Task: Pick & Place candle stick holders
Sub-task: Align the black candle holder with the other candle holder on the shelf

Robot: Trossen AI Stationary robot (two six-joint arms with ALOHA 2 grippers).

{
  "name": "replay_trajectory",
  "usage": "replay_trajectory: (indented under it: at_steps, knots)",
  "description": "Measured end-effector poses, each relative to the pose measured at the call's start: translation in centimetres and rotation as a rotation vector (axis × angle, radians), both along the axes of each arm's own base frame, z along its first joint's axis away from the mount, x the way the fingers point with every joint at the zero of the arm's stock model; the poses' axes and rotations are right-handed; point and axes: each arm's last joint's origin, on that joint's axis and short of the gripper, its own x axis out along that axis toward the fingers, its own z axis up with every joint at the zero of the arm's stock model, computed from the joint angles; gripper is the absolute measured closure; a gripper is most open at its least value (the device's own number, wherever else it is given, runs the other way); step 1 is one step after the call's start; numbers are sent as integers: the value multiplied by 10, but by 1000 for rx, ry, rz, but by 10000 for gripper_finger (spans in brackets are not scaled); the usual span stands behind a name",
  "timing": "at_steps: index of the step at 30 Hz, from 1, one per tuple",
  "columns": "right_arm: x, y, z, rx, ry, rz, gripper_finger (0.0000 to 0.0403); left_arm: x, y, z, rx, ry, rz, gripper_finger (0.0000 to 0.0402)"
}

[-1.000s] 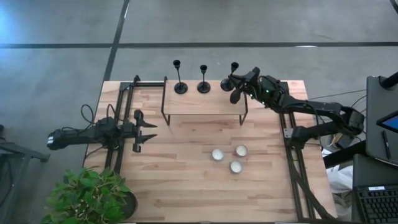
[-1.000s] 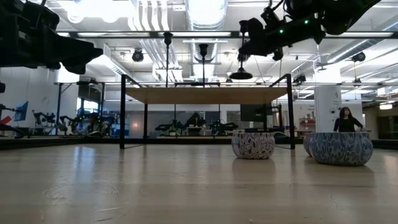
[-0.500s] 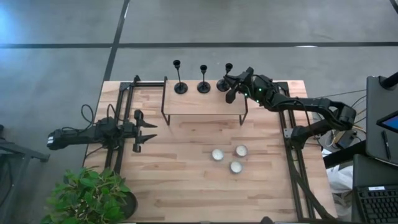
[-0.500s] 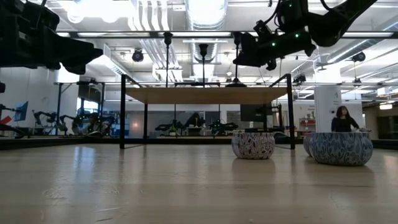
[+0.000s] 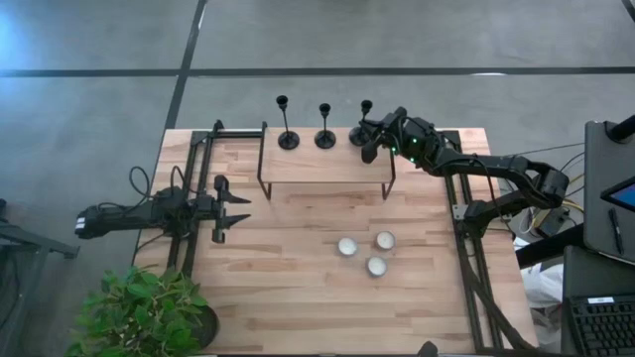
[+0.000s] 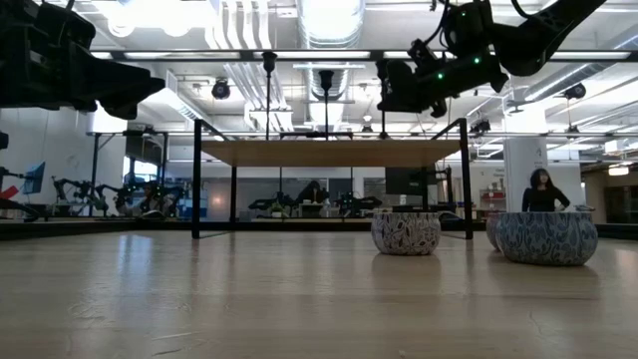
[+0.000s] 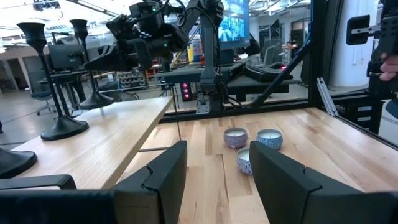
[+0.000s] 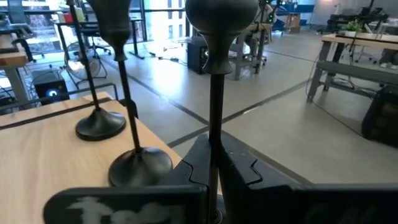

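Right gripper [image 5: 369,138] at upper centre grasps the right holder [image 5: 364,122] by its stem, on the shelf [image 5: 322,165]. Left gripper [image 5: 234,209] rests at left, fingers spread.

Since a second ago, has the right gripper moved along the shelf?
Yes. The right gripper, shut on the third candle stick holder, has shifted left toward the middle candle stick holder, judged against the raised shelf in the high view.

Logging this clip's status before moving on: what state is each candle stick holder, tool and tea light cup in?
Left candle stick holder: upright on the shelf, free.
Middle candle stick holder: upright on the shelf, free.
Right candle stick holder: upright, stem clamped.
Right tool: shut on that stem.
Left tool: open, empty, over the table's left.
Three tea light cups: standing on the table.
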Motion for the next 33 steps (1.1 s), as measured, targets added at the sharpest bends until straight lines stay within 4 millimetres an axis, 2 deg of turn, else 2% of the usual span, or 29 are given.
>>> replay_trajectory:
  at_steps: [33]
  knots:
    - [-3,-2,-8,52,33,-17,394,0,0,0,0,0,0,220]
